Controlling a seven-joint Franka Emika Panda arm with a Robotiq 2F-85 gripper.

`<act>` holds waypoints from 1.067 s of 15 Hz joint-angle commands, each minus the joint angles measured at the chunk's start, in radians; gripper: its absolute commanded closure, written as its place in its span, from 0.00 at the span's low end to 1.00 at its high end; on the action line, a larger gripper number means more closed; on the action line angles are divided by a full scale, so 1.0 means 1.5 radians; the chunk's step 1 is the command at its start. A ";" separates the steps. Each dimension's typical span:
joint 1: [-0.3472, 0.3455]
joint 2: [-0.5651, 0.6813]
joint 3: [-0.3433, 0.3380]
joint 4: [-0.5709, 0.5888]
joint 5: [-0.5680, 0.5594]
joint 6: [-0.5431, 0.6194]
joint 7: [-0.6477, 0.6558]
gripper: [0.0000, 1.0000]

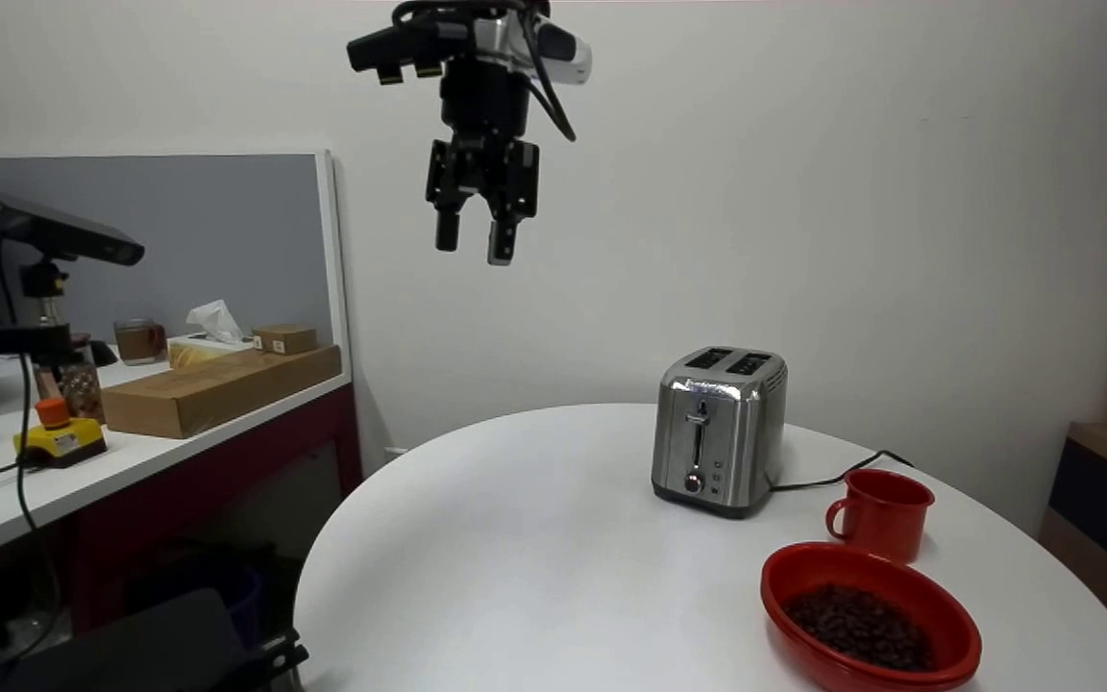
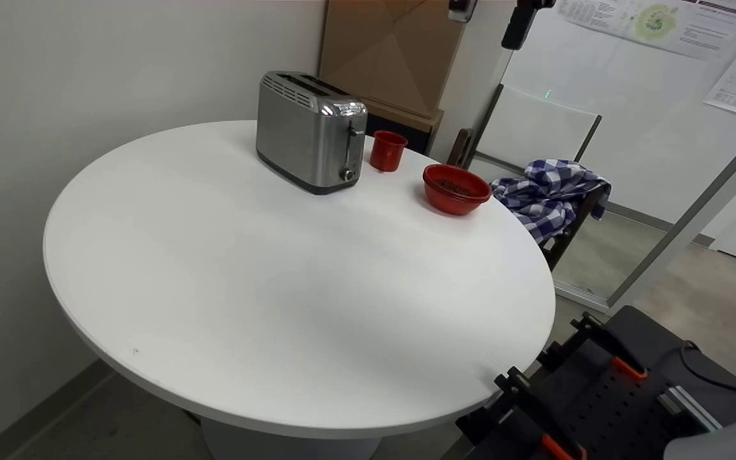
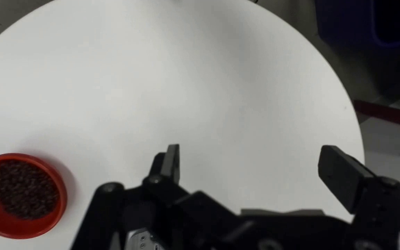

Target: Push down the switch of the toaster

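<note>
The silver two-slot toaster [image 1: 755, 442] stands upright on the round white table [image 1: 515, 577], near the wall, and it also shows in an exterior view [image 2: 291, 137]. On its narrow front is the switch [image 1: 698, 419], a small lever sitting near the top of a dark vertical track. High above the tabletop hangs my gripper [image 1: 475, 242], well apart from the toaster and far over to one side of it. Its fingers are spread wide with nothing between them, as the wrist view shows for the gripper [image 3: 250, 156]. There, only a small silver patch appears behind the gripper; I cannot tell what it is.
A red mug [image 1: 885, 514] and a red bowl [image 1: 866, 663] with dark beans stand beside the toaster. The toaster's cord [image 1: 827, 481] runs toward the mug's far side. A desk [image 1: 256, 413] with boxes adjoins at the left in that view.
</note>
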 commanded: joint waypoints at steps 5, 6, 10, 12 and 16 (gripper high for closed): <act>-0.029 0.157 -0.009 0.128 -0.113 0.017 0.040 0.00; -0.029 0.177 -0.010 0.141 -0.133 0.023 0.040 0.00; -0.027 0.256 -0.019 0.198 -0.224 0.054 0.056 0.00; -0.023 0.293 -0.026 0.222 -0.262 0.090 0.087 0.00; -0.014 0.369 -0.041 0.270 -0.272 0.153 0.132 0.00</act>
